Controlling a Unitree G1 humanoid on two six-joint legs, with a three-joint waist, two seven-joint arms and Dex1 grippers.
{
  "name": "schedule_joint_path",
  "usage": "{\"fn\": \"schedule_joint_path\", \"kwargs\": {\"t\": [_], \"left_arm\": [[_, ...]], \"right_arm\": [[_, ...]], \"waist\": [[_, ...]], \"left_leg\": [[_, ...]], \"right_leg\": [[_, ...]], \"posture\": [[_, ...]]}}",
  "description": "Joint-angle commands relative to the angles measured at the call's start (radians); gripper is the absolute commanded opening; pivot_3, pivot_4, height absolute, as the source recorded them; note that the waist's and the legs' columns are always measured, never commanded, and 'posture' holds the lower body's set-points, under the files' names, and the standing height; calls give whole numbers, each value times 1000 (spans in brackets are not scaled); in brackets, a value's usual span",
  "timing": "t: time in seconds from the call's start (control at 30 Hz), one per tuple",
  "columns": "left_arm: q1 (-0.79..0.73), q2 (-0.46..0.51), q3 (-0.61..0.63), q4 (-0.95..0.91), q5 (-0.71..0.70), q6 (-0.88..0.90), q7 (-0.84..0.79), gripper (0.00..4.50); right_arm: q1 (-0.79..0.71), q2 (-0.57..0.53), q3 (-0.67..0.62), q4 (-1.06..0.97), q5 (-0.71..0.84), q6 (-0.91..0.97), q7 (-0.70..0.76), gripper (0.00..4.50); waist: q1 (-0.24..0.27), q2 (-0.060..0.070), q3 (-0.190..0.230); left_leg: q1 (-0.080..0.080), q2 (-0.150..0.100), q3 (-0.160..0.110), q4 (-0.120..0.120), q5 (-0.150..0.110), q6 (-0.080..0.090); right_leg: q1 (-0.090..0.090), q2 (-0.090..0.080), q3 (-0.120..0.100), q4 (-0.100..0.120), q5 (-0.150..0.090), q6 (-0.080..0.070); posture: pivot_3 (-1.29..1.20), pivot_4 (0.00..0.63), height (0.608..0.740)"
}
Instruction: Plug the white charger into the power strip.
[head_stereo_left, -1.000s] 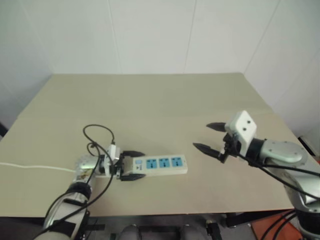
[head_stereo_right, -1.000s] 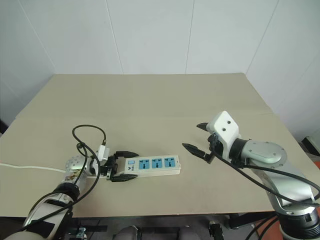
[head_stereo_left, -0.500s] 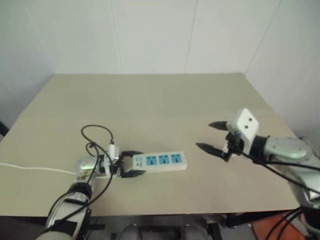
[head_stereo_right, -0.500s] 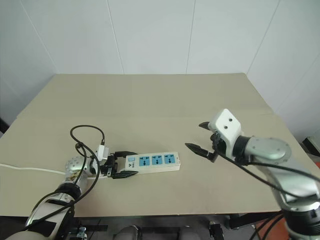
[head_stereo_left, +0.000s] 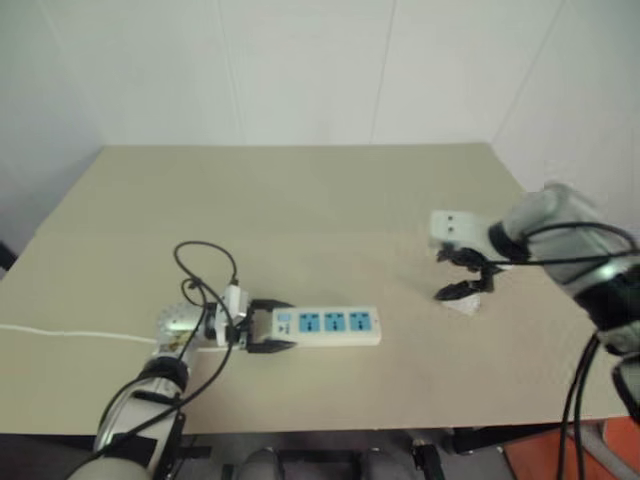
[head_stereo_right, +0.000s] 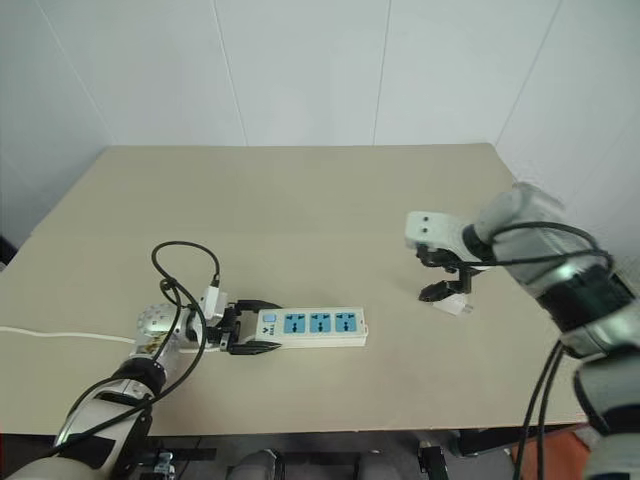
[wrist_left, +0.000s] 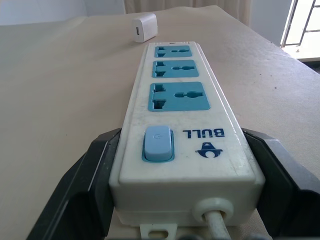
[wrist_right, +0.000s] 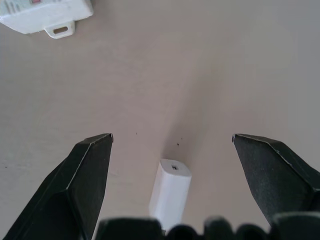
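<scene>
Between my right gripper's (wrist_right: 170, 145) wide-spread black fingers (wrist_right: 85, 175) lies the small white boxy charger (wrist_right: 170, 190) on the tan tabletop (head_stereo_right: 300, 200), touching neither finger. My left gripper (wrist_left: 182, 165) has its jaws clamped on the switch end of the long white power strip (wrist_left: 180, 110) with blue sockets, well apart from the charger.

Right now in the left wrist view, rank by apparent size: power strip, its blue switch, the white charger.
1. power strip, largest.
2. Blue switch.
3. white charger, smallest, though it lies farthest from the camera, so switch versus charger is unsure.
</scene>
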Motion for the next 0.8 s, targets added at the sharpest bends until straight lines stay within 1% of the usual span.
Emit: {"fn": "schedule_joint_path", "kwargs": {"t": [0.03,0.17,0.33,0.57,0.8], "left_arm": [[13,-8,-2,-24,33,1,-4,3293],[26,-12,4,-41,39,10,-4,3293],[28,-17,14,-46,50,9,-4,3293],[19,-23,29,-33,67,4,-4,3293],[14,-34,43,-22,92,-2,-3,3293]], "right_arm": [[-55,32,21,106,-84,-31,30,4500],[-77,72,31,192,-146,-34,40,4500],[-48,94,27,204,-208,-4,33,4500],[-11,115,11,209,-237,67,45,4500],[3,125,4,235,-251,97,36,4500]], "waist": [[4,0,0],[8,0,0],[6,1,0],[6,1,-1],[7,2,-1]], "left_leg": [[-1,0,0,0,0,0],[-2,-1,0,0,0,0],[-1,-1,0,0,0,0],[-1,-1,0,1,0,0],[-1,-1,0,2,0,0]], "right_leg": [[0,0,0,0,0,0],[-1,0,0,0,0,0],[-1,0,0,1,0,0],[-1,0,0,2,0,0],[0,0,0,3,0,0]], "posture": [[0,150,740],[0,150,740],[0,150,740],[0,150,740],[0,150,740]]}}
